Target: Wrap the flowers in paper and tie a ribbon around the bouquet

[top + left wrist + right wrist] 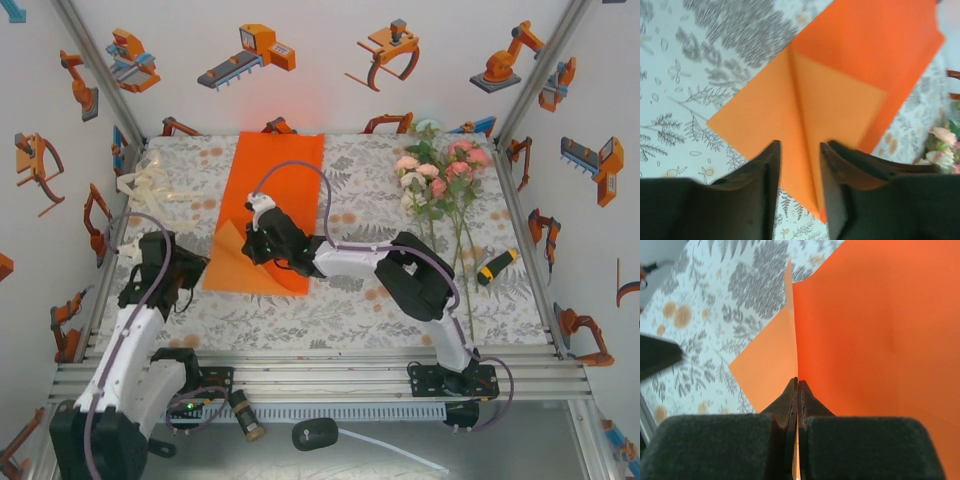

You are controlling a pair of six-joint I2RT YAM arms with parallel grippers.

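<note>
The ribbon (150, 188) lies loosely heaped near the far left corner of the worktop (350, 300). Nearer, by the left edge, the left hand (800, 167) hovers with its fingers spread a little. The gap between them sits over the creased near-left corner of the paper (275, 180), and neither finger is clearly touching it. The orange sheet lies left of the middle, running from the far edge towards the near one. Its near-left corner is folded over. The right hand (797, 390) has its fingers pressed together, pinching a raised fold of that sheet. The flowers (440, 175) lie towards the far right corner, with their stems pointing to the near edge. A black-and-yellow tool (495, 267) lies beside the right edge.
</note>
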